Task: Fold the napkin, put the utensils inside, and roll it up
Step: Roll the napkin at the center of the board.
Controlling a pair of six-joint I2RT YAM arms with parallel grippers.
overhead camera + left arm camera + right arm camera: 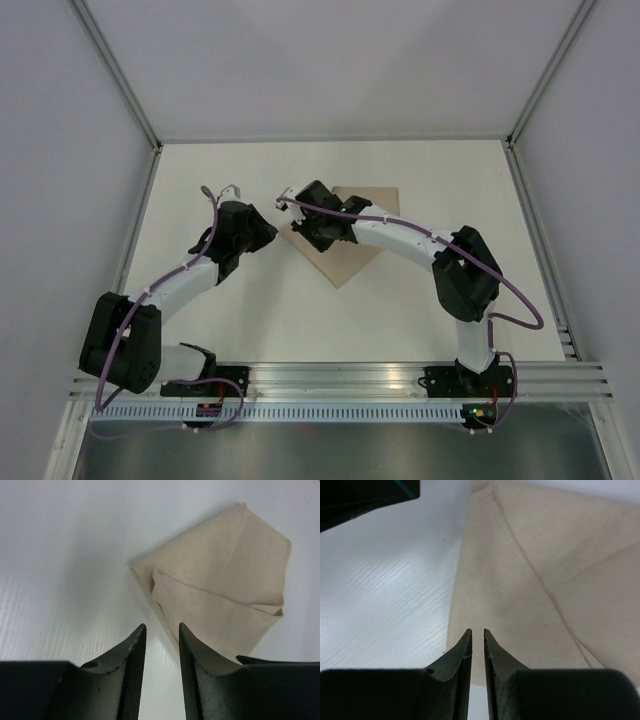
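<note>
The napkin (345, 252) is a tan cloth lying folded into a pointed shape on the white table, its tip towards the near side. It also shows in the left wrist view (225, 590) and the right wrist view (530, 580). My left gripper (264, 232) is open and empty, low over bare table just left of the napkin's left edge (161, 630). My right gripper (298, 226) hovers over the napkin's left part (477, 635), its jaws drawn to a thin slit with nothing between them. No utensils are in view.
The two grippers are close together, tips facing each other near the napkin's left corner; the left gripper's body shows in the right wrist view (365, 500). White walls with metal posts enclose the table (250, 320) at the back and sides.
</note>
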